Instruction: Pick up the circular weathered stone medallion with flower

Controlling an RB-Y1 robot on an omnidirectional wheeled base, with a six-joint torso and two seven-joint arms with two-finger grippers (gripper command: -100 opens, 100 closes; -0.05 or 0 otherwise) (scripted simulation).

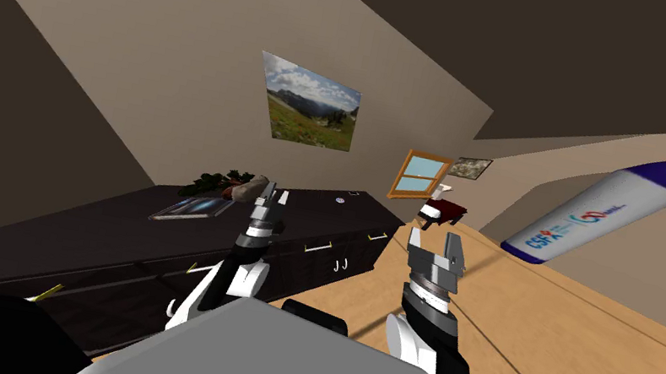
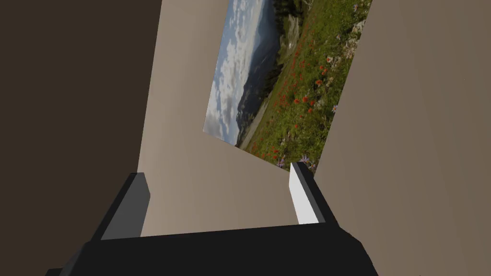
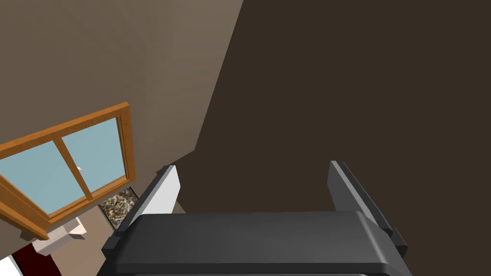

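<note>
From the head, our left gripper (image 1: 270, 197) and right gripper (image 1: 435, 251) are both spread and empty. A small round disc (image 1: 339, 198) lies on the dark sideboard (image 1: 99, 238), beyond the left one. At the left wrist, the fingers (image 2: 303, 191) stand wide apart and touch nothing. At the right wrist, likewise.

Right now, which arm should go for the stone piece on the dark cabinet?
Probably left: left gripper, open, hangs over the dark cabinet beside the stone piece; right gripper, open, is over the floor.
</note>
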